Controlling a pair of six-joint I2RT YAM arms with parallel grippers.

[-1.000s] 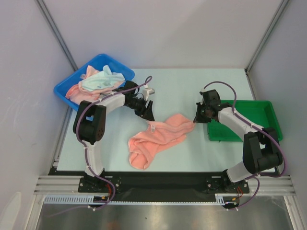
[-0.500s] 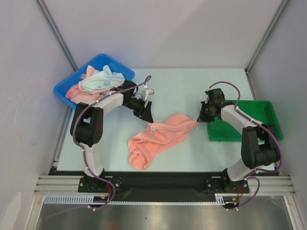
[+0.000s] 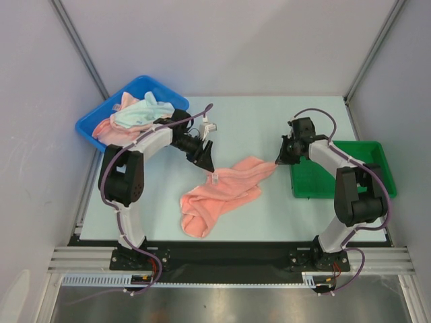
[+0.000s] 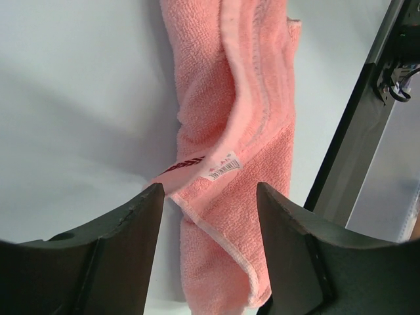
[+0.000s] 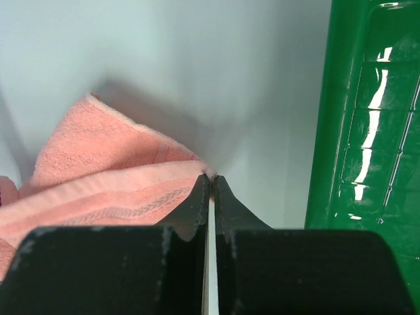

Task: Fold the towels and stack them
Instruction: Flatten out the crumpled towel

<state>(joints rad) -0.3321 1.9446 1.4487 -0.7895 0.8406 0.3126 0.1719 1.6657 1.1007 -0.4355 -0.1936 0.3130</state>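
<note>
**Pink towel: soft, light, to be taken by its corners**

The pink towel point(image 3: 222, 192) lies crumpled in a long diagonal strip on the middle of the worktop point(image 3: 249, 128), between the blue bin point(image 3: 87, 128), which holds the other towels point(image 3: 138, 113), and the green tray point(image 3: 363, 158). It looks like thin terry cloth, so I judge it light and completely limp. It will sag and fold on itself when lifted at one point, so two corners are needed.

The right gripper point(image 3: 279, 159) has its jaws together, and they appear to pinch the very tip of the far corner. Such a small hold could slip. The left gripper point(image 3: 204, 160) hovers with jaws apart over the hemmed edge beside the white label point(image 4: 222, 168), a good place to take hold.
</note>
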